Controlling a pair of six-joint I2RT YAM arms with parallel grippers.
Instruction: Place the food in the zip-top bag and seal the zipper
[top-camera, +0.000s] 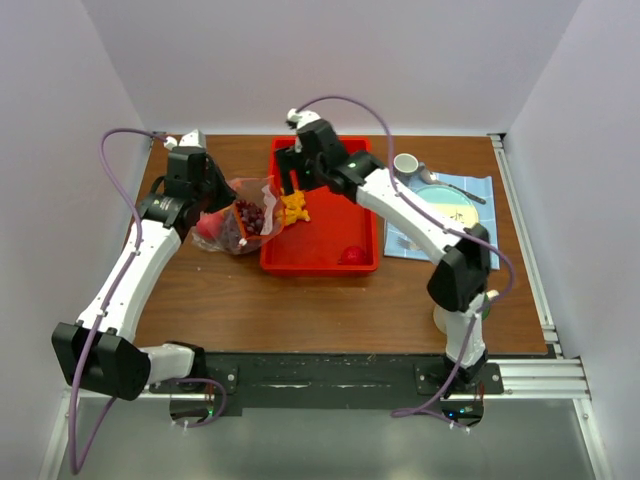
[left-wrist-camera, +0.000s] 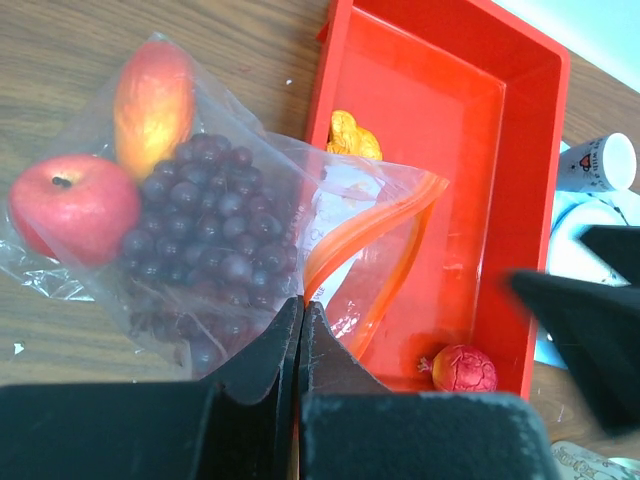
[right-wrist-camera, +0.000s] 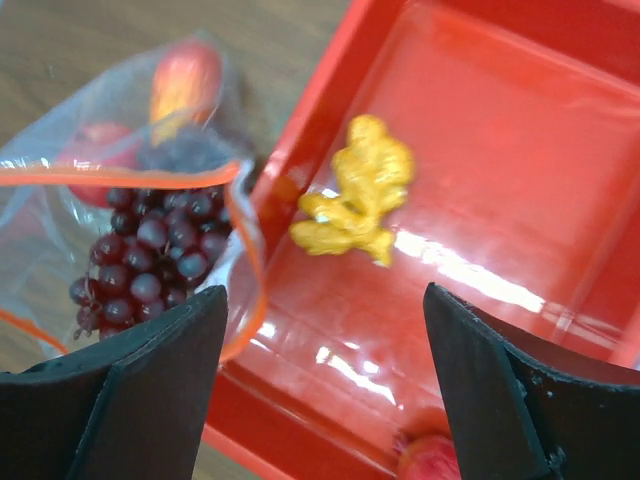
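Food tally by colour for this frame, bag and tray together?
Red round fruits: 2
Orange-red fruit: 1
Purple grape mass: 1, bunches not separable
Yellow cluster: 1
Total: 5

A clear crinkly plastic zip-top bag (left-wrist-camera: 340, 215) lies on the desk against the red plastic tray (left-wrist-camera: 440, 120). Its orange-red zipper strip (left-wrist-camera: 375, 222) gapes open over the tray's wall. Inside the bag are a dark purple grape bunch (left-wrist-camera: 210, 220), a round red apple (left-wrist-camera: 75, 205) and an orange-red fruit (left-wrist-camera: 153, 100). A lumpy yellow cluster (right-wrist-camera: 360, 190) and a small round red fruit (left-wrist-camera: 463, 368) lie in the tray.
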